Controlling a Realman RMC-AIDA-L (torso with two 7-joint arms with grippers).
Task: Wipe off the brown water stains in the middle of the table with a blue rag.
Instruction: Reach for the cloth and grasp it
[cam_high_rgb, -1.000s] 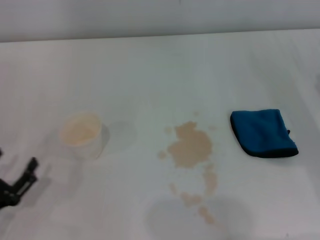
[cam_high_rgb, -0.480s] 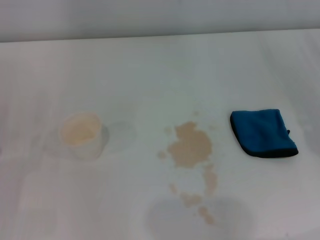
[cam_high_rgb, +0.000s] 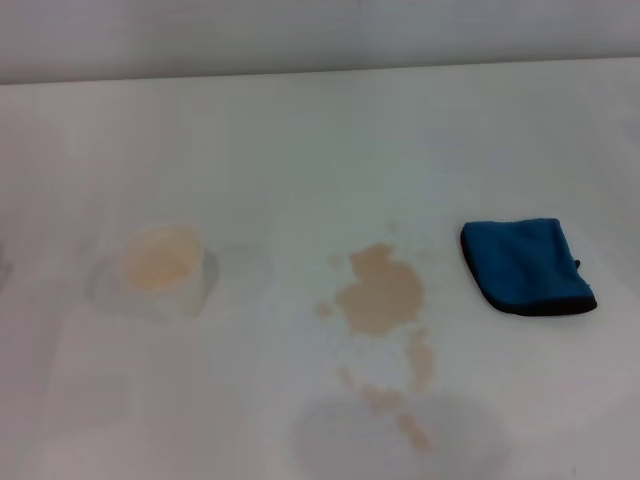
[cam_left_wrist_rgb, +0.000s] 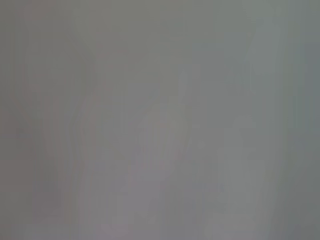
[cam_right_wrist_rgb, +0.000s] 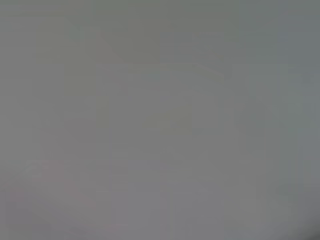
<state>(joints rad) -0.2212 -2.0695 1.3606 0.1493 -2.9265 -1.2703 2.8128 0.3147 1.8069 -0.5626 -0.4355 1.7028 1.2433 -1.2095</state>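
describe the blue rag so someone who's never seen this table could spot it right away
Start with the wide white table seen from the head view, and find the brown water stains near its middle. Just to the robot's right of them, apart from the spill, lies the blue rag, a folded, roughly square cloth with dark edging. It is the only deep-blue thing there; the whitish cup sits on the stains' other side.

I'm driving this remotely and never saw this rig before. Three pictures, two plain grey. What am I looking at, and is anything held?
The machine is a two-armed robot with a gripper on each arm. The wide picture comes from its head camera, looking down on the white table. On it lie the brown water stains, the blue rag to their right, untouched, and a small whitish cup to their left. The two grey pictures come from cameras on the wrists; they show nothing recognisable. Neither gripper appears in any view, so nothing can be seen held.
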